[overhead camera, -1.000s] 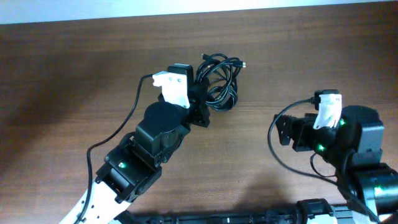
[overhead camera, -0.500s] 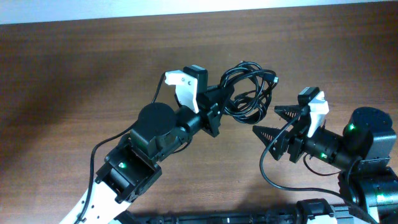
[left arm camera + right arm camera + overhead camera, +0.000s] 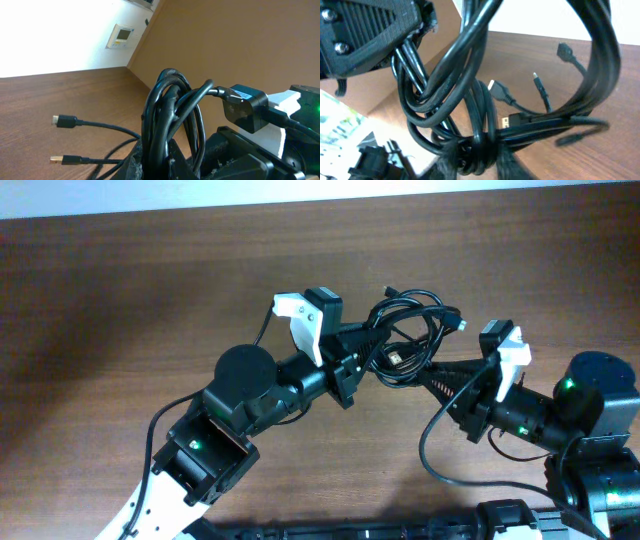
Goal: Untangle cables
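Note:
The cables (image 3: 412, 300) form one tangled black bundle of loops, held up between my two arms above the table. My left gripper (image 3: 362, 342) is shut on the bundle's left side. In the left wrist view, the strands (image 3: 167, 115) rise straight out of the left gripper (image 3: 162, 162). My right gripper (image 3: 433, 380) is shut on the bundle's lower right. In the right wrist view, the right gripper (image 3: 482, 160) pinches a knot of strands (image 3: 480, 135). Loose plug ends hang free (image 3: 64, 120) (image 3: 565, 50).
The brown wooden table (image 3: 120, 300) runs to a far edge along the top of the overhead view. Each arm trails its own thicker black wire, on the left (image 3: 215, 360) and on the right (image 3: 428, 450). The left arm's body (image 3: 370, 30) is close to the right wrist camera.
The left gripper carried the bundle to the right and up. The right gripper came in from the right with jaws wide and has closed on the bundle's lower strands.

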{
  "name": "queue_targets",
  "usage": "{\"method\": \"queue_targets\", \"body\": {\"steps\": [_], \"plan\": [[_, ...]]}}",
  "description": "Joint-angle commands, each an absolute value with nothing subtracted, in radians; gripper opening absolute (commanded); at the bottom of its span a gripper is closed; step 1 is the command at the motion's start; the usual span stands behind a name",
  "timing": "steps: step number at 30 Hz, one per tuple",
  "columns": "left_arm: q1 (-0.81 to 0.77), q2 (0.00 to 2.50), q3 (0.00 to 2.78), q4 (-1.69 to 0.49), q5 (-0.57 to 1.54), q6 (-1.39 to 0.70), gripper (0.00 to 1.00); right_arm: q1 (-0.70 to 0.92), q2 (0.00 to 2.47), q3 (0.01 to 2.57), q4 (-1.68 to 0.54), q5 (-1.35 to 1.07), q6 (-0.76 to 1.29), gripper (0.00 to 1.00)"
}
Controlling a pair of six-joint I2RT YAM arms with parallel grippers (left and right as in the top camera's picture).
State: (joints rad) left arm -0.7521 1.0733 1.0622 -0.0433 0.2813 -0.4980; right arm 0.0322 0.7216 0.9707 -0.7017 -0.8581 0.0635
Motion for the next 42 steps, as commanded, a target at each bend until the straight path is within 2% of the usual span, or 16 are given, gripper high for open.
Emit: {"method": "queue_targets", "body": {"steps": [1,3,16,23,24,25,26,27,30,34,38,42], "plan": [[-0.757,1.074,1.074,-0.030,0.318,-0.511,0.00,0.032,0.717,0.976,-0.695,-0.910,0.056,0.07],[-0.757,1.074,1.074,-0.031,0.306,-0.511,0.00,0.032,0.717,0.976,-0.695,-0.910,0.056,0.04],[-0.757,1.074,1.074,-0.068,-0.062,-0.511,0.00,0.032,0.717,0.976,-0.707,-0.942,0.056,0.04],[-0.757,1.074,1.074,-0.099,-0.077,-0.510,0.00,0.032,0.717,0.976,-0.735,-0.823,0.060,0.04],[-0.757,1.074,1.074,-0.106,-0.077,-0.506,0.00,0.032,0.717,0.976,-0.743,-0.814,0.060,0.09],[-0.757,1.074,1.074,-0.114,-0.076,-0.475,0.00,0.032,0.717,0.976,-0.748,-0.810,0.060,0.33],[-0.757,1.074,1.074,-0.118,-0.076,-0.425,0.00,0.032,0.717,0.976,-0.748,-0.810,0.060,0.50],[-0.757,1.074,1.074,-0.126,-0.076,-0.365,0.00,0.032,0.717,0.976,-0.748,-0.810,0.060,0.58],[-0.757,1.074,1.074,-0.156,-0.076,-0.189,0.00,0.032,0.717,0.976,-0.748,-0.811,0.060,0.63],[-0.757,1.074,1.074,-0.206,-0.035,0.054,0.00,0.032,0.717,0.976,-0.744,-0.812,0.059,0.64],[-0.757,1.074,1.074,-0.315,0.146,0.471,0.00,0.032,0.717,0.977,-0.730,-0.812,0.059,0.64],[-0.757,1.074,1.074,-0.381,0.287,0.761,0.00,0.032,0.717,0.977,-0.728,-0.812,0.059,0.65]]}}
